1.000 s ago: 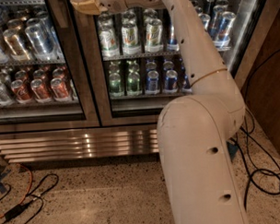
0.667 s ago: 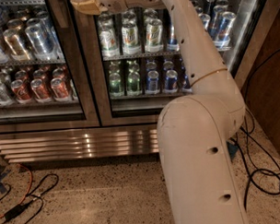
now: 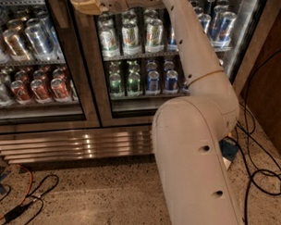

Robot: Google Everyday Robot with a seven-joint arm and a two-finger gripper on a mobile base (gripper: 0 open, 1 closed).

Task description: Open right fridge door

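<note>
The right fridge door [image 3: 139, 108] is a tall glass pane in a dark frame, filling the upper middle of the camera view, with green, white and blue cans on the shelves behind it. It sits flush with the cooler front. My gripper [image 3: 84, 4], tan coloured, is at the top edge of the view, over the door's left frame edge near the centre post. My white arm [image 3: 197, 149] reaches up from the lower right and hides part of the door's right side.
The left glass door [image 3: 35, 67] fronts red and silver cans. A brushed-steel grille [image 3: 72, 147] runs along the cooler's base. Cables lie on the speckled floor at the left [image 3: 23, 202] and right [image 3: 260, 175]. A dark wooden cabinet [image 3: 269, 96] stands at the right.
</note>
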